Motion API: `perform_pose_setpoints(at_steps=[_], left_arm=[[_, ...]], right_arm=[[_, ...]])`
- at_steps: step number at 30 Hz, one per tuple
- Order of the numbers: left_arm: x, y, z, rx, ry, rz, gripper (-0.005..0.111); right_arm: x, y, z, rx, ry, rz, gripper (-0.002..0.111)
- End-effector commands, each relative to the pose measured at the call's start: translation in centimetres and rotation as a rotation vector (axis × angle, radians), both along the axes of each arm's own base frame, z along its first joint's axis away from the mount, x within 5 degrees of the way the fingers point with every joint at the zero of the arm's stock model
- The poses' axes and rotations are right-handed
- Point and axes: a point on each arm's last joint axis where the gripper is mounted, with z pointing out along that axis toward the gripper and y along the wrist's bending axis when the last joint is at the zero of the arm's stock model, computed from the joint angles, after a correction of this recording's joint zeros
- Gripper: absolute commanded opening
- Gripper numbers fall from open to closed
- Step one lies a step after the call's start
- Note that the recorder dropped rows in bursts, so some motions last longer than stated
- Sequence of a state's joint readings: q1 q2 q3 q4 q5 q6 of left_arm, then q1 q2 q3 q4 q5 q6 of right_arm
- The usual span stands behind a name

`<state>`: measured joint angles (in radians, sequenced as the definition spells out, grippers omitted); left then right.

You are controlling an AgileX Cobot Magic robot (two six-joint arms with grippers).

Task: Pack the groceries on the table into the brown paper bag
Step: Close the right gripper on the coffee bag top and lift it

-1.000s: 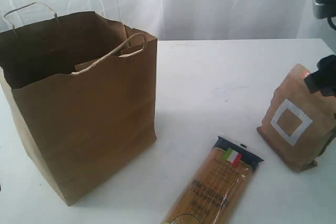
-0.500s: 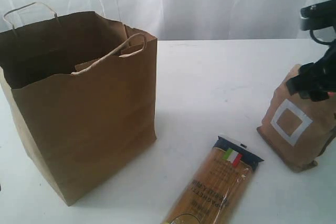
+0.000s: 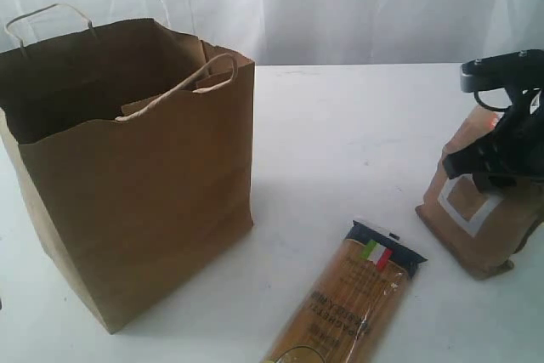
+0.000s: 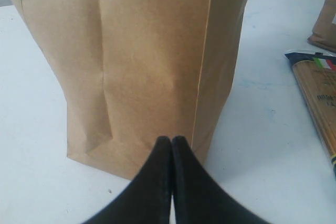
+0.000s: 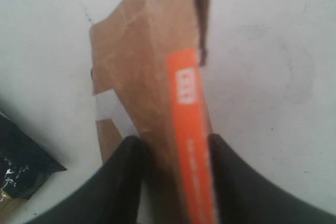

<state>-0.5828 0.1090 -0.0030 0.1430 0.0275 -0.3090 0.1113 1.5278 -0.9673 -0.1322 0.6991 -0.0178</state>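
Table [image 3: 340,142]: a wide white top that carries everything in the scene.
Brown paper bag [image 3: 136,193]: stands upright and open-mouthed on the left of the exterior view, with both twisted loop handles up; its inside is dark and what it holds cannot be made out.
Spaghetti packet [image 3: 348,303]: lies flat at the near edge, right of the bag and well apart from it, with its dark end and small flag mark pointing away from the camera.
Brown pouch with white square [image 3: 480,227]: stands on the right, just beyond the packet, an orange strip along its top edge.
Right gripper [image 5: 173,142]: set over the pouch top, one finger against each side; whether it squeezes cannot be told.
Left gripper [image 4: 172,142]: held well above the table in front of the bag, fingertips pressed together and holding nothing.
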Motion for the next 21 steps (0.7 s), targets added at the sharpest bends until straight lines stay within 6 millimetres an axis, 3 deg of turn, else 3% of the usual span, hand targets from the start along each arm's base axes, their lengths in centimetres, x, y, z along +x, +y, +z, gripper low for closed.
perform_pose_setpoints(at_steps=[1,3,9,21], left_arm=[[0.0,0.0,0.0,-0.009,-0.002,0.003,0.0],[0.0,0.0,0.0,-0.009,-0.002,0.003,0.0],[0.0,0.0,0.0,-0.009,-0.002,0.003,0.0],[0.0,0.0,0.0,-0.009,-0.002,0.003,0.0]], right_arm=[[0.1,0.0,-0.4,0.015,0.01,0.009,0.012],[0.1,0.0,-0.1,0.016,0.0,0.009,0.0],[-0.6,-0.1,2.0,0.023,-0.082,0.012,0.0],[-4.0,-0.4,7.7,0.01,-0.275,0.062,0.0]])
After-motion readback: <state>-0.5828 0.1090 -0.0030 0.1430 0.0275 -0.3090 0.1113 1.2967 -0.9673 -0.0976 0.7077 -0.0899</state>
